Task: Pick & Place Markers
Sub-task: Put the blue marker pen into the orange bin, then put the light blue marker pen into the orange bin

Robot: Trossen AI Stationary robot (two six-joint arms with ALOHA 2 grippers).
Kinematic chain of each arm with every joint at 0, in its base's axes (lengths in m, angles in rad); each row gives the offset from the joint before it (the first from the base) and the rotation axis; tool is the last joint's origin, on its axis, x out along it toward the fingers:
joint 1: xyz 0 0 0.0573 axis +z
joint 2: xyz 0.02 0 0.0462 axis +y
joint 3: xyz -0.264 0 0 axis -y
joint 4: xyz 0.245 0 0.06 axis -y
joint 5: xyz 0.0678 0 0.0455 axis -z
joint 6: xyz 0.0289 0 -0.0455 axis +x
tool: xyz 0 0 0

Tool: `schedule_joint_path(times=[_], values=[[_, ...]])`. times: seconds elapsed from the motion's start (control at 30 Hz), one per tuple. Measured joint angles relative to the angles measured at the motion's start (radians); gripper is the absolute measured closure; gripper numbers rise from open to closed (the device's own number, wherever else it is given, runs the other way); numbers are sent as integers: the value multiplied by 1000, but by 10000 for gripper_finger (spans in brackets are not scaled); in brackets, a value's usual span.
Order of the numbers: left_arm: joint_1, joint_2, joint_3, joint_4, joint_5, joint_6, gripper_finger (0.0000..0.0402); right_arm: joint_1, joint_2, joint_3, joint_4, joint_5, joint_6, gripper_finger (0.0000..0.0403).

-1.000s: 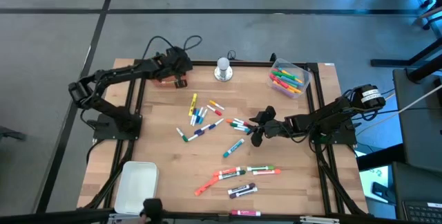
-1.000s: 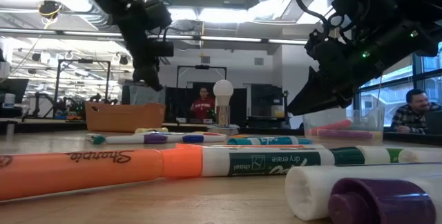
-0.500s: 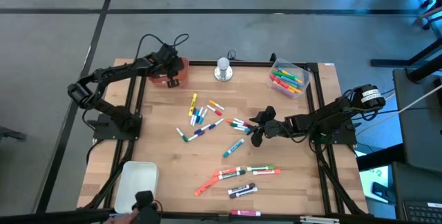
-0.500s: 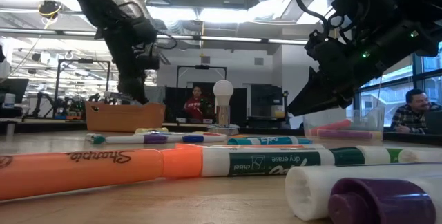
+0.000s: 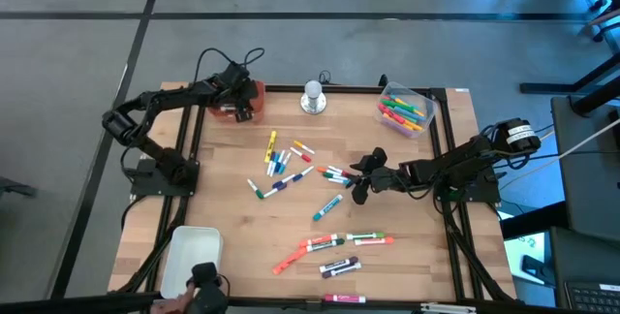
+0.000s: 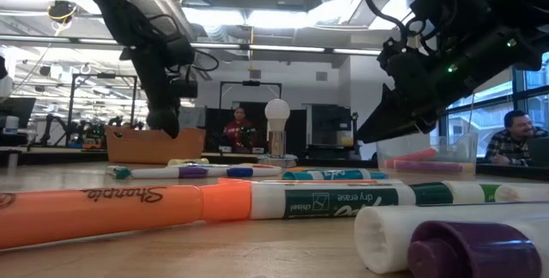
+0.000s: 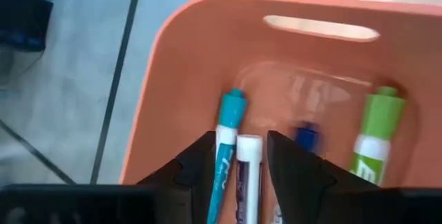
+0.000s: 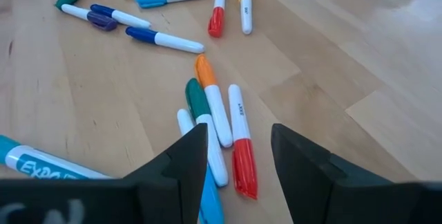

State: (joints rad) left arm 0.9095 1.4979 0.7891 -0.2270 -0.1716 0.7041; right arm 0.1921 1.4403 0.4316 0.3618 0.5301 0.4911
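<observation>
Wooden table (image 5: 223, 212), seen from above, carries markers (image 5: 281, 167) scattered across its middle, with a further group (image 5: 334, 248) near the front edge. An orange bin (image 5: 235, 102) stands at the back left corner and a clear bin (image 5: 405, 109), stocked with markers, at the back right. A silver knob-like object (image 5: 312, 97) sits between the two bins. A white tray (image 5: 192, 259) lies at the front left. The left gripper (image 5: 241, 110) is positioned over the orange bin. The right gripper (image 5: 356, 180) hangs low beside a small cluster of markers right of centre.

Low view: an orange marker (image 6: 103, 212) and a white-bodied marker (image 6: 343, 199) lie end to end in the foreground. The left gripper (image 6: 165, 120) hangs just above the orange bin (image 6: 154, 145). The right gripper (image 6: 386, 122) is raised above the tabletop with nothing held. People show in the room behind.

Left wrist view: the left gripper's fingers (image 7: 197, 165) stand apart over the orange bin (image 7: 179, 65). A teal-capped marker (image 7: 225, 137) and a white-ended marker (image 7: 247, 172) lie in the bin below the gap; whether the fingers touch them cannot be told. A green marker (image 7: 375, 134) lies farther over.

Right wrist view: the right gripper (image 8: 238, 160) is parted and empty above an orange-capped marker (image 8: 213, 110), a green-capped one (image 8: 200, 113) and a red-capped one (image 8: 242, 151).
</observation>
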Motion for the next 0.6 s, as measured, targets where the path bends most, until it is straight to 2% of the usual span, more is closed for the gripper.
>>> schedule_joint_path(times=[0.13,0.3,0.37,0.5,0.6], values=[[-34,4,1,16,-56,-27,263,0,0,0,4,0,-3,242],[-146,-35,43,8,-142,-187,261,-12,0,0,4,-4,-21,242],[-211,-65,64,10,-103,-314,261,-23,0,0,4,-10,-29,242],[-377,-90,66,75,116,-608,261,-41,0,0,4,-53,-29,242],[-544,-71,35,111,125,-700,261,-40,0,0,4,-92,-39,242]])
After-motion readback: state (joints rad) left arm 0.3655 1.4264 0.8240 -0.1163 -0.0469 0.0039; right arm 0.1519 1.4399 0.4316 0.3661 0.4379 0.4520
